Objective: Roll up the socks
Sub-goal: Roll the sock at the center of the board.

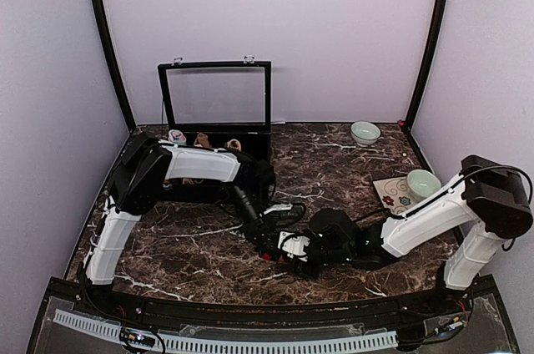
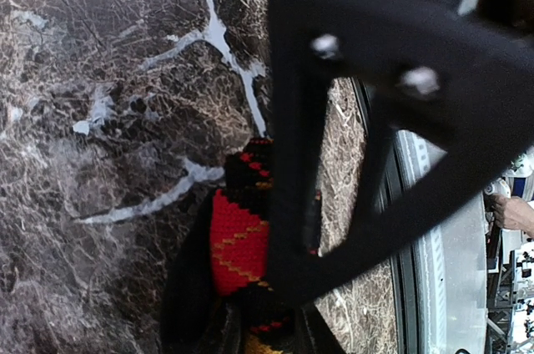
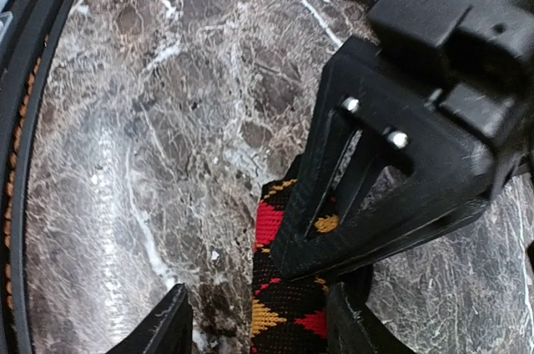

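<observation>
A black sock with red and orange argyle diamonds (image 3: 288,312) lies bunched on the dark marble table (image 1: 334,162) near the front middle. It shows as a red diamond on black (image 2: 238,241) in the left wrist view and as a small dark lump (image 1: 269,255) from above. My left gripper (image 2: 267,333) is shut on the sock; its black fingers (image 3: 334,204) pinch the fabric. My right gripper (image 3: 259,329) straddles the same sock from the other side, open. One finger rests against the fabric, while the other finger (image 3: 158,329) stands apart from it. The two grippers (image 1: 284,247) nearly touch.
A black case with a raised clear lid (image 1: 215,95) stands at the back, with small sock rolls (image 1: 177,135) in it. A pale bowl (image 1: 365,132) sits back right. Another bowl (image 1: 422,182) stands by a patterned mat (image 1: 390,194) on the right. The table's front rail (image 1: 250,321) is close.
</observation>
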Motion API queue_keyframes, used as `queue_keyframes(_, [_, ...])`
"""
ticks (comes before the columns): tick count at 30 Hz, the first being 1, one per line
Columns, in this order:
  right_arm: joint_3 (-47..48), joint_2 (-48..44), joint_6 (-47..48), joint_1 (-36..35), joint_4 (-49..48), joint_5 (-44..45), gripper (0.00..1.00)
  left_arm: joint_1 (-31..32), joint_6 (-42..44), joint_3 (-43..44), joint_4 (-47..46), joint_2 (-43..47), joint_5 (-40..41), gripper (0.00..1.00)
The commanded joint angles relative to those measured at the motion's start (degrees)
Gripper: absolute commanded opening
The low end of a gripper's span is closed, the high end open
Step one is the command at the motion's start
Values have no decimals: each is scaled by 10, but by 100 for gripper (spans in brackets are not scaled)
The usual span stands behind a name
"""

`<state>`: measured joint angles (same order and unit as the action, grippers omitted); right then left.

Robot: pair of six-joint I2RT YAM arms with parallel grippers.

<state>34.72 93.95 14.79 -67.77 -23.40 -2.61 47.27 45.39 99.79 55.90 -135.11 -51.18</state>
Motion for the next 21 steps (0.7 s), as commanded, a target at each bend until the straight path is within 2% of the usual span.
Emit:
queue_keyframes(1, [4, 25, 16, 2, -17, 13, 51, 8, -14, -36, 5, -73, 208, 19])
queue_keyframes(8, [-5, 71, -10, 5, -30, 19, 25, 8, -15, -43, -8, -67, 226, 24])
queue_keyframes(12, [-9, 99, -38, 6, -30, 0, 12, 8, -24, -62, -23, -44, 224, 32])
queue_keyframes(14, [-15, 114, -57, 6, -41, -8, 9, 6, -29, -82, -34, -16, 220, 45])
queue_keyframes(17, [-17, 129, -76, 8, -49, -19, 6, 1, -45, -128, -68, 55, 216, 49])
queue_keyframes(18, [-16, 131, -80, 8, -47, -25, 5, -1, -51, -149, -85, 81, 219, 67])
queue_keyframes(19, [-14, 133, -82, 9, -43, -29, 3, -4, -59, -170, -104, 104, 226, 96])
queue_keyframes(21, [-9, 135, -89, 14, -33, -39, 0, -6, -72, -206, -136, 151, 246, 99])
